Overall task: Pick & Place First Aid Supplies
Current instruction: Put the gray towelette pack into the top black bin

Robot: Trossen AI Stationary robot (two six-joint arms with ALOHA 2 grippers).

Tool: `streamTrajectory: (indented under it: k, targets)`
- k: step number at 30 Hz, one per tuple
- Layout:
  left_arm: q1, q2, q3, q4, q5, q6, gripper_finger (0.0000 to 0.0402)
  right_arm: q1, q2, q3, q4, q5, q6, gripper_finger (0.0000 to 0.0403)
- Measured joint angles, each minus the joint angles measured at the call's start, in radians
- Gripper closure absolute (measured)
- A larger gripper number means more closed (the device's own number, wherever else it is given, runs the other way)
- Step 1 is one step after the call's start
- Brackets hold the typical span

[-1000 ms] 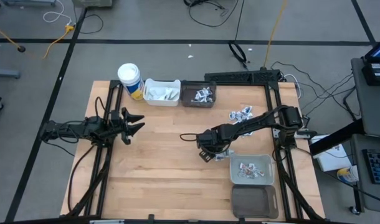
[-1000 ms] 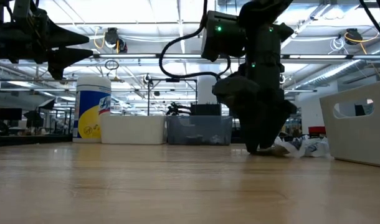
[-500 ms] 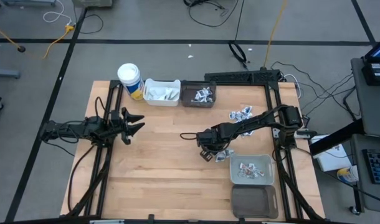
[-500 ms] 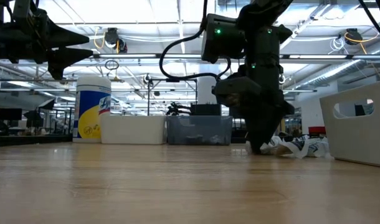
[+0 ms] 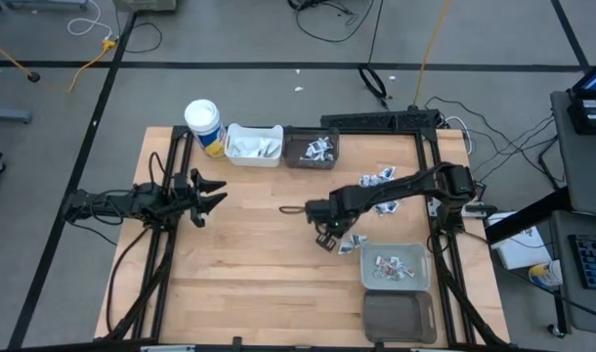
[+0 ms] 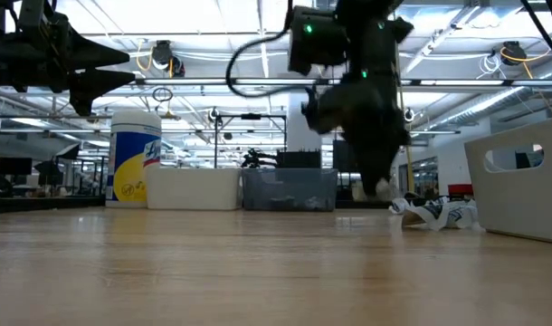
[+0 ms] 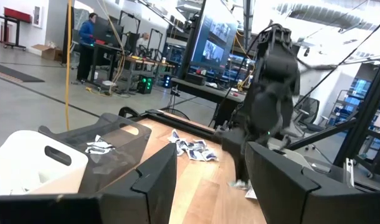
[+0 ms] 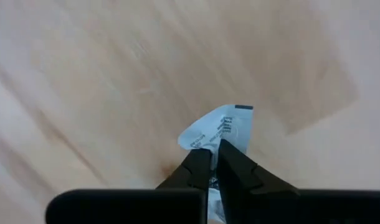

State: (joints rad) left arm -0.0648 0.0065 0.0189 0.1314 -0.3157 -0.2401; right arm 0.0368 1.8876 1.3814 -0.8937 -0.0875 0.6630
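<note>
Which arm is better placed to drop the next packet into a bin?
The right. The right gripper is shut on a packet, lifted off the table near the grey bin. The left gripper hangs open at the table's left side, holding nothing.

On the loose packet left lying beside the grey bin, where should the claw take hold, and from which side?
Judging by the high and low views, the packet lies bent on the table, apart from the grey bin. Probably best: straight down from above, pinching across an upturned edge.
</note>
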Motion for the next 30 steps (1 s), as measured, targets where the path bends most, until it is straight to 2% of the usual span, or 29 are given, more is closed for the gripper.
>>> streamTrajectory:
  k: [5,16,23,30]
  targets:
    - [0.000,0.000,0.000,0.000,0.000,0.000,0.0206,-0.031,-0.003,0.120,-0.170,-0.023,-0.180,0.0397]
    - [0.000,0.000,0.000,0.000,0.000,0.000,0.0206,-0.058,-0.004,0.361,-0.380,-0.048,-0.581,0.0395]
    - [0.000,0.000,0.000,0.000,0.000,0.000,0.0206,-0.070,-0.004,0.397,-0.426,-0.046,-0.796,0.0395]
    - [0.000,0.000,0.000,0.000,0.000,0.000,0.0206,-0.186,0.013,0.404,-0.405,-0.034,-0.950,0.0395]
